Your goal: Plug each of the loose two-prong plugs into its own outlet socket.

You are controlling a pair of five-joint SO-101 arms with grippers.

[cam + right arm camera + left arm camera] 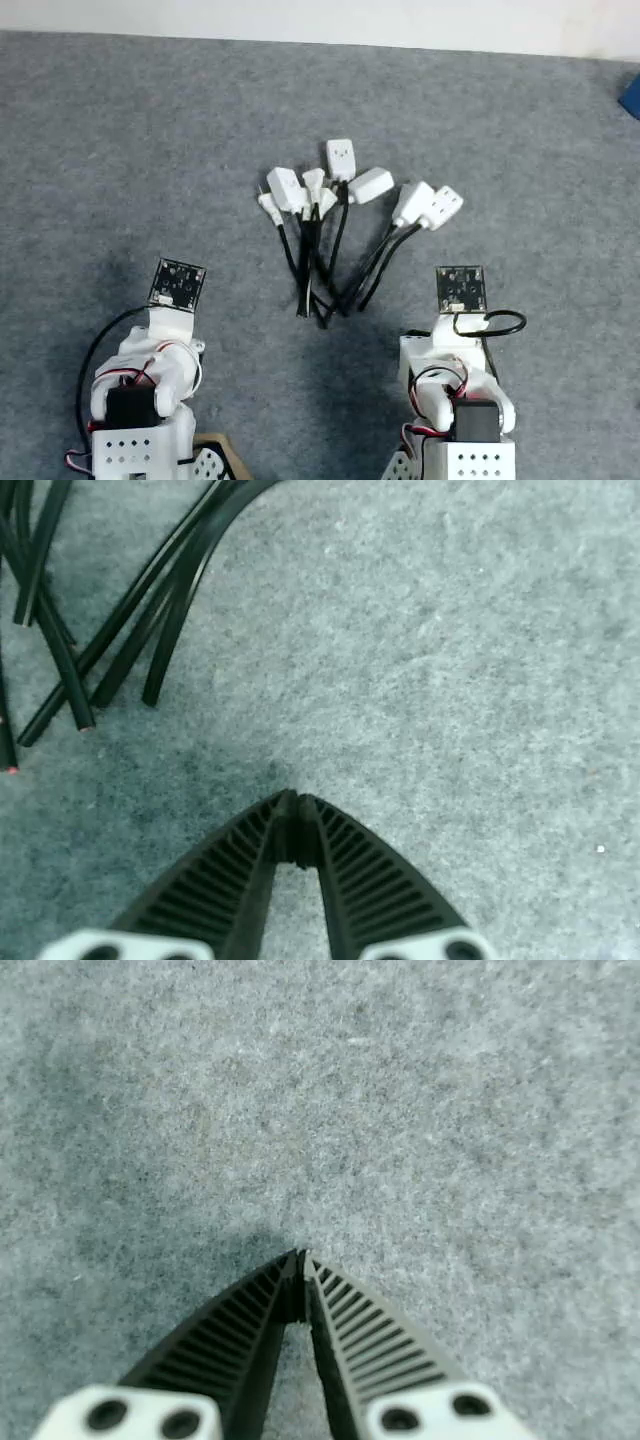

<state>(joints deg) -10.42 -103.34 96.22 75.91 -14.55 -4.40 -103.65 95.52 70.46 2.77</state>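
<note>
Edges, overlaps and details too small to read

In the high view the plugs and sockets lie bunched together, too small to show prongs or slots, and their black cables cross, so which cable joins which head cannot be told. A blue thing is cut by the right edge, and a brown piece by the bottom edge. The bottom edge also cuts the left arm and the right arm. In the right wrist view the cables run off the picture's edge.
</note>
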